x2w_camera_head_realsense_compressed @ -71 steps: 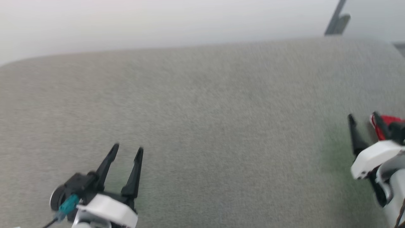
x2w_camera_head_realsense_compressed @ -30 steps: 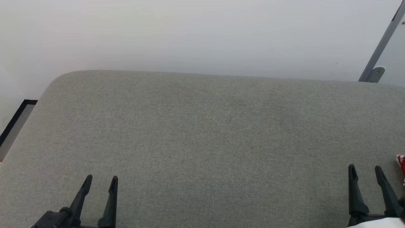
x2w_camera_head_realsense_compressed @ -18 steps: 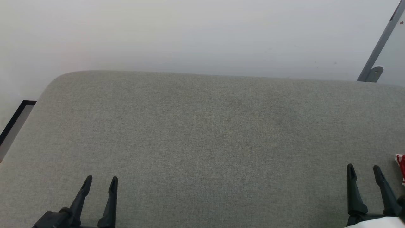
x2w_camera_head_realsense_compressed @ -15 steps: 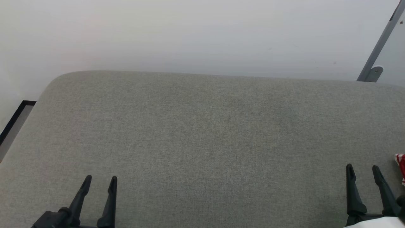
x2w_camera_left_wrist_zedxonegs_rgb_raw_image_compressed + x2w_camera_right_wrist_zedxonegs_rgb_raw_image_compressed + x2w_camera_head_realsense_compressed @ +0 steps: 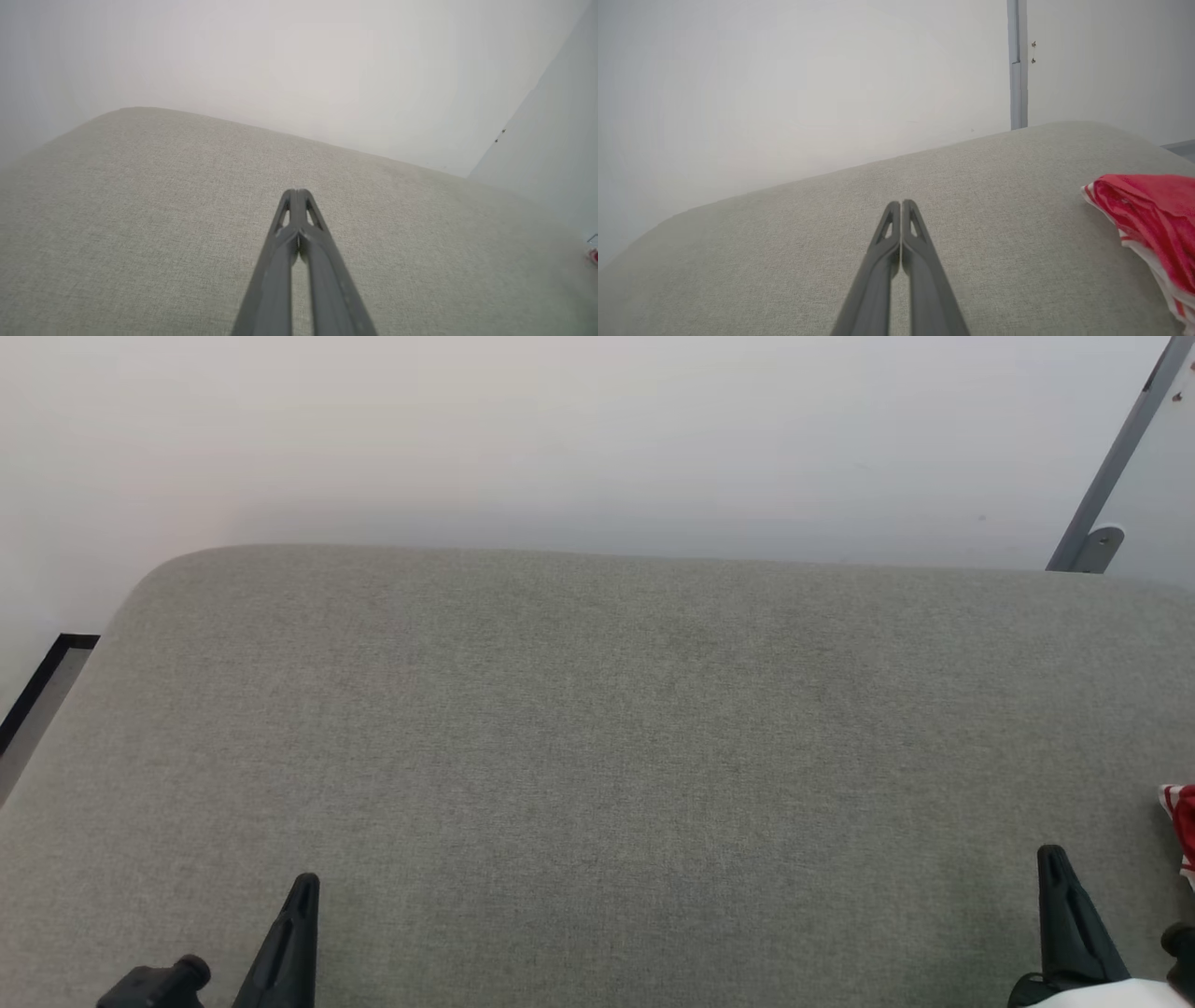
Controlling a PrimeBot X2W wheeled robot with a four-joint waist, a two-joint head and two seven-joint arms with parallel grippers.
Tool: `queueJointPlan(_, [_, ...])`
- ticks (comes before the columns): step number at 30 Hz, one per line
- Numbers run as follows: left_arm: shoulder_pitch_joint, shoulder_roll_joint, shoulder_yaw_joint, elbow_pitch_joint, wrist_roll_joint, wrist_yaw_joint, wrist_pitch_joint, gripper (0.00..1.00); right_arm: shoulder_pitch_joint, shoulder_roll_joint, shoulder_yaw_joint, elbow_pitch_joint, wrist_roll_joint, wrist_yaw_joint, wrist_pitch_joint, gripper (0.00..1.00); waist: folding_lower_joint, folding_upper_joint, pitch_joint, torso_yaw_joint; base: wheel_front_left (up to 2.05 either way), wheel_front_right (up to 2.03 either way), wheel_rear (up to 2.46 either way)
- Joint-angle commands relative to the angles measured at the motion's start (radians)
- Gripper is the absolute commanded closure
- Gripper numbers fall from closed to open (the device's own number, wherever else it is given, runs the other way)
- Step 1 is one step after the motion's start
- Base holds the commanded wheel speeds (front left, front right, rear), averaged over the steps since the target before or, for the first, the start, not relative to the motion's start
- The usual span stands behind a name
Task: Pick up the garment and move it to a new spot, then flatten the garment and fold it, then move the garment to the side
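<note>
Head view: garment sits red-and-white at the far right on the grey cushion, near the right gripper, bare fabric between them; white wall and grey post behind. Well apart at lower left is the left gripper. Both finger pairs, spread half a second ago, now pressed together, holding nothing.

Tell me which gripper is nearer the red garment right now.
Right. The right gripper is just left of the garment, not touching it; the left gripper is far off across the grey cushion, at its opposite side.
</note>
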Motion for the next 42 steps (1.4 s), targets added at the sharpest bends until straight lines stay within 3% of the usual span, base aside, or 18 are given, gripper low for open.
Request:
queueJointPlan(1, [-0.032,0.003,0.013,-0.007,-0.051,0.002,0.010,1.00,-0.032,-0.003,0.000,-0.009,0.051,0.000,0.011,1.00,0.0000,0.0000,0.001,-0.002,0.00,0.00,0.00])
queueJointPlan(42, [-0.154,-0.060,0.075,0.074,-0.587,0.001,0.148,1.00,-0.144,0.013,0.016,0.065,0.609,0.000,0.148,1.00,0.0000,0.0000,0.011,-0.043,0.00,0.00,0.00])
